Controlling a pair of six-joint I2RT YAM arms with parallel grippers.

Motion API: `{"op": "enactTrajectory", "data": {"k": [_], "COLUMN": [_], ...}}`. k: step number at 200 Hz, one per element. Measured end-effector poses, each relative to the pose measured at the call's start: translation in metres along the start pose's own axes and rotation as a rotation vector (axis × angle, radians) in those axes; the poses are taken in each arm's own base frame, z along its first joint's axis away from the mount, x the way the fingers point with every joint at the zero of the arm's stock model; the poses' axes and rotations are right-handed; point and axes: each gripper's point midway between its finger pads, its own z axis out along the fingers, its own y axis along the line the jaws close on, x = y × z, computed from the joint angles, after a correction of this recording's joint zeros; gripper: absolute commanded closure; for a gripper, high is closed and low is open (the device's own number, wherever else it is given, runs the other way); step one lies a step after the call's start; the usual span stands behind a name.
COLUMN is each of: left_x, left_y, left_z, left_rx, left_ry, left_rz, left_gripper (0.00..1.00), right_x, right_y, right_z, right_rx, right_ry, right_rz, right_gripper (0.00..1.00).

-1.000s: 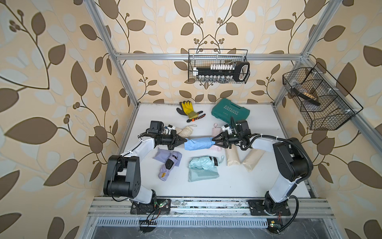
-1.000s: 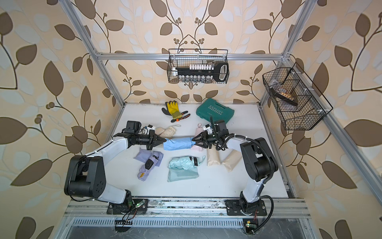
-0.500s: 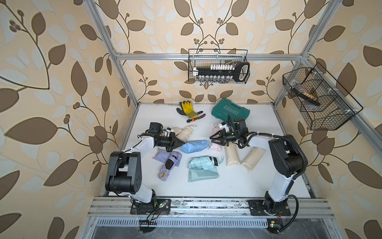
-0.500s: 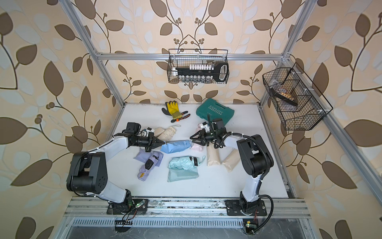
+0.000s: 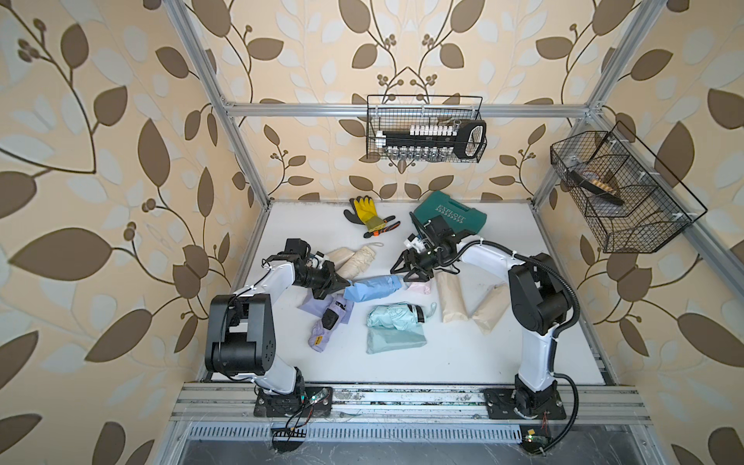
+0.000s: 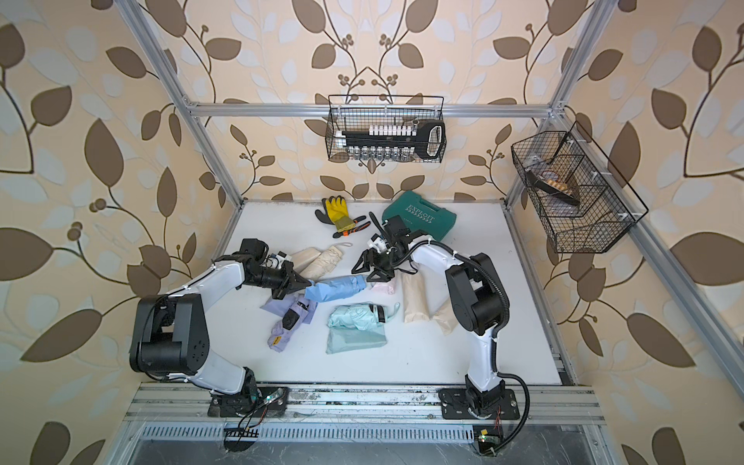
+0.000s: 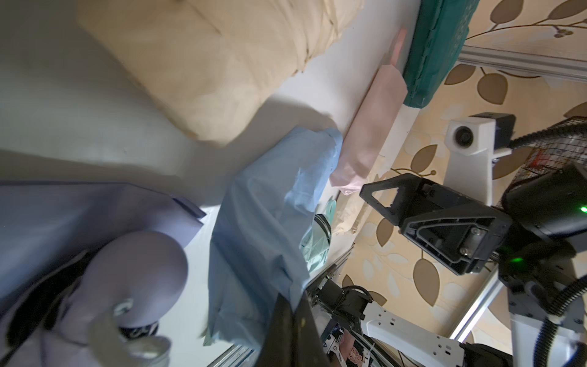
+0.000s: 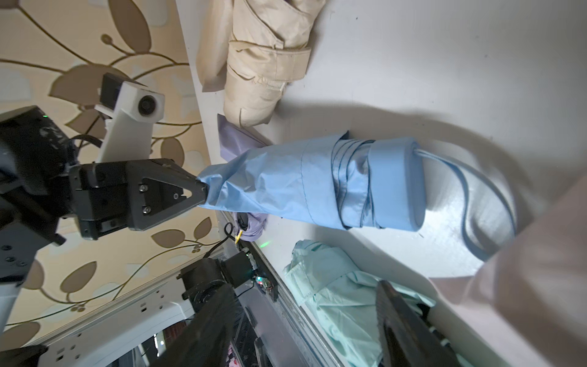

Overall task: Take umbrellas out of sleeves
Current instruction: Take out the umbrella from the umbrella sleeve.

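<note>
Blue umbrella (image 8: 381, 184) is lying on the bench (image 5: 463, 354) mid-scene, still mostly inside the blue sleeve (image 8: 270, 184), with its handle end and wrist loop (image 8: 476, 197) showing bare. Left gripper (image 8: 203, 190) is clamping the sleeve's closed tip, jaws together on the fabric. Right gripper (image 5: 402, 273) is hovering just beside the bare end, jaws apart, gripping nothing. Long axis is running across the bench from one gripper to the other, handle end pointing at the right gripper, sleeve tip at the left. Handling guess: umbrella is looking light, with a firm core under soft crinkly fabric; sleeve is looking thin, slick and limp, so it is likely sliding off easily. Best hold is looking like the banded bare end or the loop, pulling straight along the axis, away from the left gripper
</note>
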Motion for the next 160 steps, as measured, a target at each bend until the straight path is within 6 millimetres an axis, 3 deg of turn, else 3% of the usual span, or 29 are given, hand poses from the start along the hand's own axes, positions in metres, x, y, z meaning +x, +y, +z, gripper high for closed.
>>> {"op": "enactTrajectory", "data": {"k": [33,83,126,160], "left_x": [-0.010,-0.013,-0.014,-0.015], "left_y": [0.012,0.015,0.016,0.017], "left_z": [-0.009,-0.009,-0.008,-0.006], "left_rx": [-0.030,-0.036,-0.035,-0.023], "left_ry": [-0.042,-0.051,-0.049,-0.049], "left_rz": [-0.020,-0.014,-0.015,-0.010], "left_gripper": [1.00,1.00,1.00,1.00], "right_x": [0.008,-0.012,-0.019,-0.017], "right_y": [-0.029,-0.016,-0.039,-0.042], "right_z": [0.013,0.025,0.041,0.043], "right_rx": [0.082,0.140,0.237,0.283], "right_ry": [0.052,0.052,0.090,0.103], "right_rz": [0.106,0.114,0.209,0.321], "right_gripper": [0.21,0.24,0.24,0.20]}}
